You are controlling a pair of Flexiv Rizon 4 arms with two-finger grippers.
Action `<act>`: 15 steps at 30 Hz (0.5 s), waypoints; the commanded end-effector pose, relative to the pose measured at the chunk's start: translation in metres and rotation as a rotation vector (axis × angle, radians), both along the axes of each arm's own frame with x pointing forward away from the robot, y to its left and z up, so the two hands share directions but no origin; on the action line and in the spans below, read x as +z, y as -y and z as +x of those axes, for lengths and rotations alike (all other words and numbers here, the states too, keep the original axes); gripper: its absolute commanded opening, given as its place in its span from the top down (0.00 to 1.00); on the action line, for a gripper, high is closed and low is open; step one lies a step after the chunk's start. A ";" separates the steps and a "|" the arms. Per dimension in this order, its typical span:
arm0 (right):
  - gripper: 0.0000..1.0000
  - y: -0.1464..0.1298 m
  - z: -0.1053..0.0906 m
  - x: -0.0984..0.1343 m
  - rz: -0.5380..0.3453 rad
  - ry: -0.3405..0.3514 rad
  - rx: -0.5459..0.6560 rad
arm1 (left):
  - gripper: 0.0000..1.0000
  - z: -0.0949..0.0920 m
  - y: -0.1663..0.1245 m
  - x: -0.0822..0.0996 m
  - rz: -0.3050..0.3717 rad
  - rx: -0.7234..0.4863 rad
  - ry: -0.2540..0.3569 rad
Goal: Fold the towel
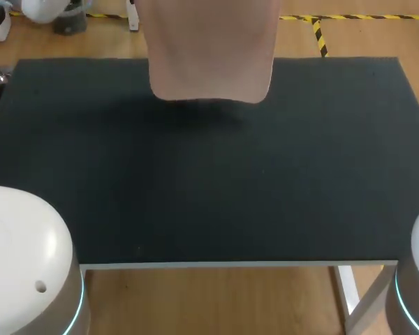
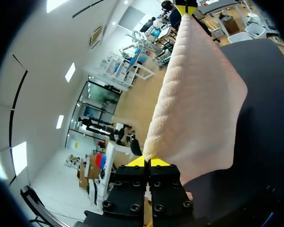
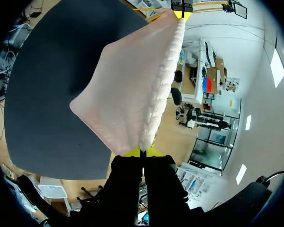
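Observation:
A pale pink towel (image 1: 209, 49) hangs in the air above the far middle of the black table (image 1: 230, 188), its lower edge just over the mat. In the left wrist view my left gripper (image 2: 147, 163) is shut on one top corner of the towel (image 2: 199, 94). My right gripper (image 2: 185, 7) pinches the other corner at the far end of the stretched top edge. The right wrist view shows the same from the other side: my right gripper (image 3: 143, 152) shut on the towel (image 3: 132, 90), with my left gripper (image 3: 182, 9) at the far corner. Both grippers are above the head view's frame.
The white upper links of my left arm (image 1: 24, 258) and right arm (image 1: 415, 286) show near the table's front corners. The table's front edge (image 1: 237, 264) runs between them. Nothing else lies on the black mat.

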State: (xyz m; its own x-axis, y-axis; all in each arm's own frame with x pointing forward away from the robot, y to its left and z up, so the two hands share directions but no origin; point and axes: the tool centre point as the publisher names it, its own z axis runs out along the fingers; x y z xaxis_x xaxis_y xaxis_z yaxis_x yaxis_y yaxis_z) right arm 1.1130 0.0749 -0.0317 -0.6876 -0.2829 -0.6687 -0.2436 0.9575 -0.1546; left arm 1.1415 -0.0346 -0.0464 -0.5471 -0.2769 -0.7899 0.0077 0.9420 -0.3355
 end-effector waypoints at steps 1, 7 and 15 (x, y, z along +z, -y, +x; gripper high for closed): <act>1.00 -0.001 -0.003 -0.012 -0.006 -0.006 0.019 | 1.00 -0.007 -0.009 -0.014 -0.001 -0.008 -0.021; 1.00 -0.004 0.020 -0.016 0.013 -0.028 0.021 | 1.00 0.010 -0.014 -0.013 -0.004 0.002 -0.025; 1.00 -0.003 0.052 -0.002 0.043 0.015 -0.011 | 1.00 0.042 -0.010 0.006 0.020 -0.003 0.025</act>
State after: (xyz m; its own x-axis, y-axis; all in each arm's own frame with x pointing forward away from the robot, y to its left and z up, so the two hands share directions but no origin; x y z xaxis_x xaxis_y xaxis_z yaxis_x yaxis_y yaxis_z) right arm 1.1553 0.0756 -0.0360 -0.6764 -0.2486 -0.6933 -0.2359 0.9648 -0.1158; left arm 1.1689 -0.0203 -0.0415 -0.5224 -0.2622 -0.8114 0.0197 0.9476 -0.3188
